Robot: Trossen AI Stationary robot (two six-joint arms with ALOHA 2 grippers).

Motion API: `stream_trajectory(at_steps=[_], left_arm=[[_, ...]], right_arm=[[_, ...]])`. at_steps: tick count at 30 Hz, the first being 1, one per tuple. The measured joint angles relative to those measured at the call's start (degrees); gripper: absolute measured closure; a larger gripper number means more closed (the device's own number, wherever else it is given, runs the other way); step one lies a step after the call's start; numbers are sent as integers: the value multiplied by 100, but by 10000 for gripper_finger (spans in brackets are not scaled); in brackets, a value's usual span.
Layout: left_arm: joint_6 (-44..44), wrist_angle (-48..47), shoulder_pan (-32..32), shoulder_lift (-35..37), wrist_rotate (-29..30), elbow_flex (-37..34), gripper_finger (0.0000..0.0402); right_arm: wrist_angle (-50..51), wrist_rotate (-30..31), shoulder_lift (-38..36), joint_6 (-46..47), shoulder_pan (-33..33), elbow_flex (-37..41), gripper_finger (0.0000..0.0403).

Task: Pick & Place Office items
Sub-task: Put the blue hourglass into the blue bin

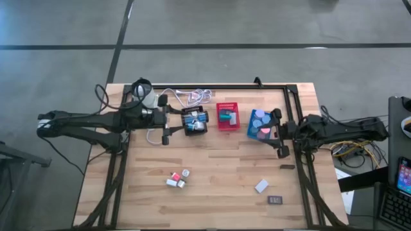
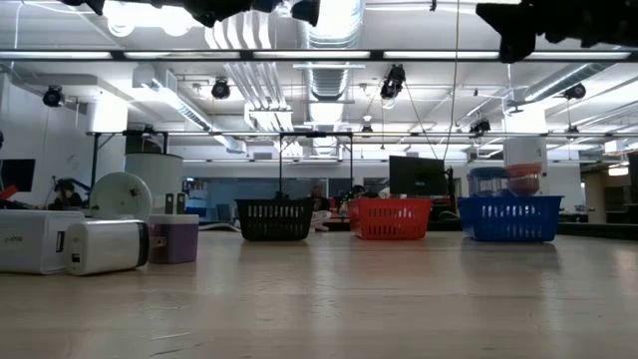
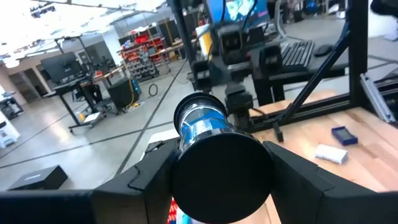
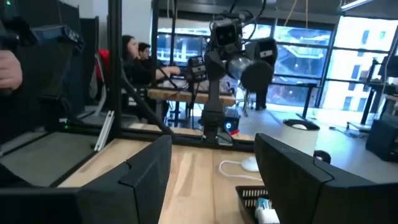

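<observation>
A roll with a shiny blue side and a dark round end (image 3: 208,134) sits lengthwise between the fingers of the left claw (image 1: 166,120), lifted off the table. Just ahead of that claw, small white and blue pieces (image 1: 196,121) lie piled in the black tray (image 1: 186,130); farther ahead a teal block (image 1: 226,117) lies in the red tray (image 1: 219,126). Just beside the spread, empty right claw (image 1: 280,131), blue rolls (image 1: 259,117) and a pink one (image 1: 263,133) fill the blue tray (image 1: 250,131). Well apart from both claws, on the bare wood, lie a cluster of pink and white blocks (image 1: 178,179), a white block (image 1: 261,186) and a dark rectangle (image 1: 275,200).
</observation>
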State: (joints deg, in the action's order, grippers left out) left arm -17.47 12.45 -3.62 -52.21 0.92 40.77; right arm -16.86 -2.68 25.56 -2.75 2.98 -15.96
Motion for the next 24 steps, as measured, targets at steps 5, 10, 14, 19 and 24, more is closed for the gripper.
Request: stream_trajectory(at_steps=[5, 10, 14, 19, 24], left_arm=[[0, 16, 0, -4, -10, 0, 186], [40, 2, 0, -4, -122, 0, 186], [95, -3, 4, -4, -171, 0, 186], [116, -16, 4, -4, -282, 0, 186], [130, -29, 4, -4, -306, 0, 186]], right_arm=[[-505, 74, -92, -41, 0, 366, 179], [-549, 107, -81, 3, 0, 564, 177], [-580, 128, -81, -135, -2, 671, 177], [-646, 131, -81, -350, -1, 727, 177], [-673, 129, -17, -556, 0, 785, 177]])
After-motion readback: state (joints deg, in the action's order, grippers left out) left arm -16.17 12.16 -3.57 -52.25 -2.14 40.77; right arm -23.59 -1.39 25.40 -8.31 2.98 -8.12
